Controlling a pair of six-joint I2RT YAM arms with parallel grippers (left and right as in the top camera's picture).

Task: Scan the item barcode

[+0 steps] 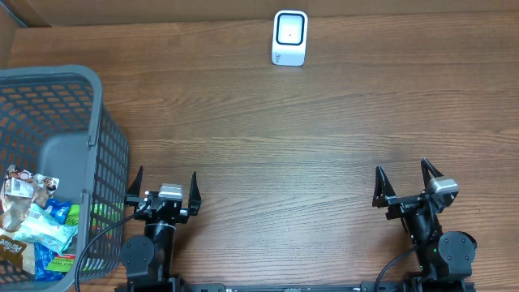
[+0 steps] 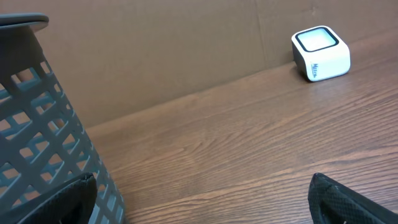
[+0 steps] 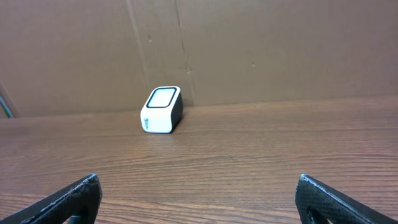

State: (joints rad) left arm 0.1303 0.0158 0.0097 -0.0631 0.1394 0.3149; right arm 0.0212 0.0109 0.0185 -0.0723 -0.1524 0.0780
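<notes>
A small white barcode scanner (image 1: pixel 289 37) with a pale, dark-rimmed window on top stands at the table's far edge; it also shows as the scanner (image 2: pixel 320 53) in the left wrist view and the scanner (image 3: pixel 161 110) in the right wrist view. Several packaged items (image 1: pixel 32 227) lie in the grey basket (image 1: pixel 101 134) at the left. My left gripper (image 1: pixel 162 187) hangs open near the front edge, just right of the basket, with nothing between its fingers. My right gripper (image 1: pixel 406 179) is open and empty too, at the front right. Both are far from the scanner.
The basket's mesh wall (image 2: pixel 43 130) fills the left of the left wrist view, close to my left finger. A brown cardboard wall (image 3: pixel 249 50) runs behind the scanner. The wooden table (image 1: pixel 308 162) stretches between the grippers and the scanner.
</notes>
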